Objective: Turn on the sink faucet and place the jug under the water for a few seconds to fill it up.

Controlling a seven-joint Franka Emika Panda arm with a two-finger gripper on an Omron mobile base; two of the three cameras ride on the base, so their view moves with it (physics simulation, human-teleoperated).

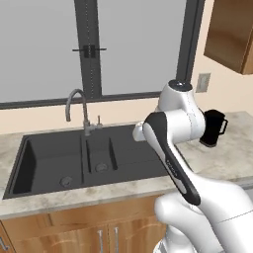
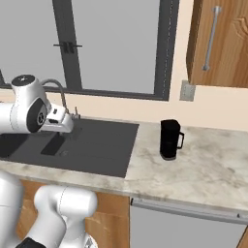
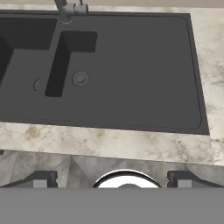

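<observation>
Counter [image 2: 203,169] bears jug [image 2: 170,139], well right of sink [image 2: 104,145]

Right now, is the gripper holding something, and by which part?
Nothing is held. The gripper is open over the counter edge before the sink, and the jug stands alone on the counter.

We see our white arm [image 1: 173,148] rising from the base, folding at its dark-jointed elbow and reaching forward — the wrist [image 2: 55,118] bent so the hand looks straight down. Our gripper [image 3: 112,179] hangs with its jaws spread wide — both dark fingertips [image 3: 41,178] far apart, gripping nothing.
</observation>
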